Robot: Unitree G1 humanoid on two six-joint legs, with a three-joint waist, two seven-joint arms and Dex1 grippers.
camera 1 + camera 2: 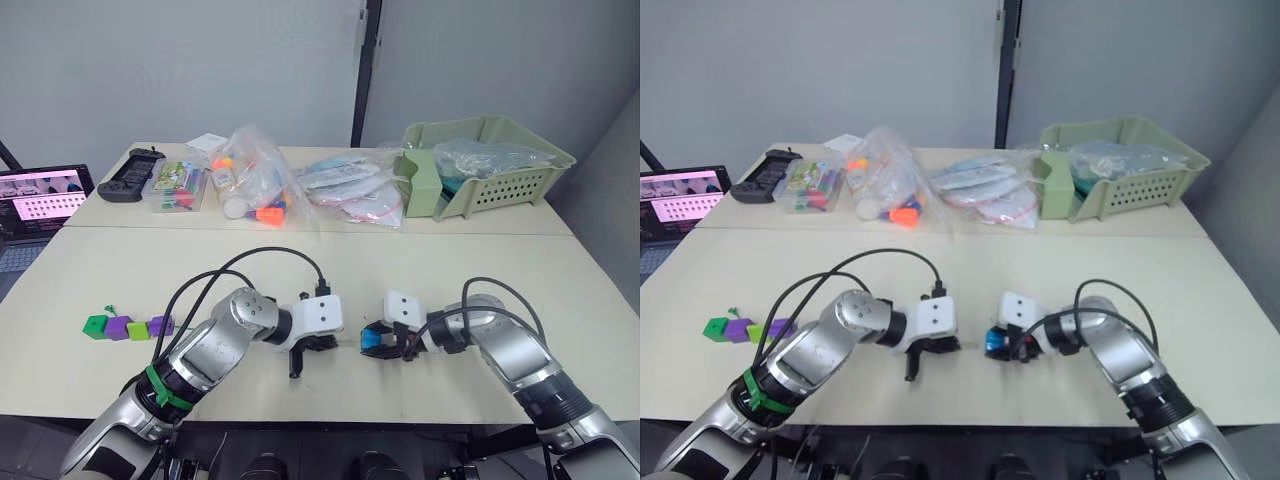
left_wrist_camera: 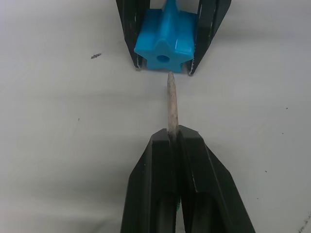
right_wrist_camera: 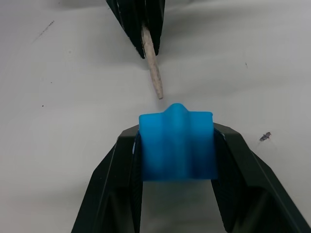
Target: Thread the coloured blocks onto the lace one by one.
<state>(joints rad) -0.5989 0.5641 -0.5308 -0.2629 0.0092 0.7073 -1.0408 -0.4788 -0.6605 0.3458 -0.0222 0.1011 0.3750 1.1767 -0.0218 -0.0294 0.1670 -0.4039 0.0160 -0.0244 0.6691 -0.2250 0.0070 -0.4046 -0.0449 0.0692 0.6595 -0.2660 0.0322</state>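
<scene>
Office: partition walls (image 1: 180, 70); laptop (image 1: 40, 205)

Five blocks (image 1: 128, 327), one lace (image 2: 172, 104), two pincers (image 2: 171, 138).

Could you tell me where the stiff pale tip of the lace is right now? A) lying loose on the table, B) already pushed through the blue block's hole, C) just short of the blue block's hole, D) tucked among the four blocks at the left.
C: the left gripper pinches the lace tip, whose point stops just short of the hole in the blue block held by the right gripper.
</scene>
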